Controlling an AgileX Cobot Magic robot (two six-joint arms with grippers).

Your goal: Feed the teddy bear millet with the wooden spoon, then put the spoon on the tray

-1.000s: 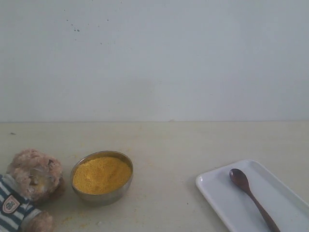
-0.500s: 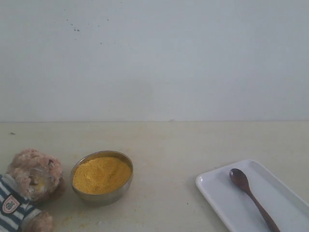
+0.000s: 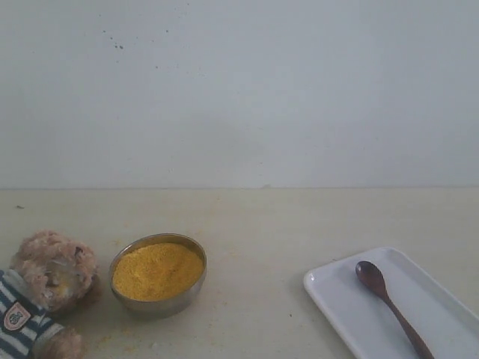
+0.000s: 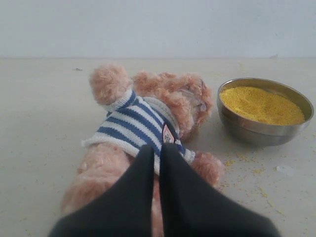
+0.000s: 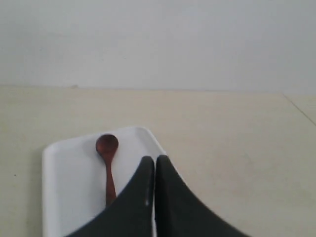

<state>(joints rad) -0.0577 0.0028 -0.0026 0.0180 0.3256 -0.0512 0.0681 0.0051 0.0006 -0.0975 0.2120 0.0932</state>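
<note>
Currently, both of my grippers are closed or nearly closed and hold nothing.

Left gripper (image 4: 154,148): the two dark fingers are nearly closed, with a narrow gap at the tips. The tips hang over the teddy bear (image 4: 143,116), close to the small chest patch on its striped shirt. I cannot tell whether they touch the fabric.

Right gripper (image 5: 150,159): fingers flush against each other with nothing between them. It hangs over the tray (image 5: 69,192), just beside the handle of the wooden spoon (image 5: 107,160). The end of that handle is hidden behind one of my fingers.

Item positions, exterior view:

- The teddy bear lies on its back on the table (image 3: 299,217) at the lower left, partly cut off by the frame edge. Its head points toward the steel bowl (image 3: 159,305).
- The steel bowl stands upright just beside the bear's head. The millet (image 3: 157,271) fills it as a level yellow mound.
- Loose grains (image 4: 247,165) are scattered on the table between the bowl and the bear's arm.
- The tray lies flat at the lower right, well apart from the bowl.
- The wooden spoon lies inside the tray, with its oval bowl toward the far end.
</note>
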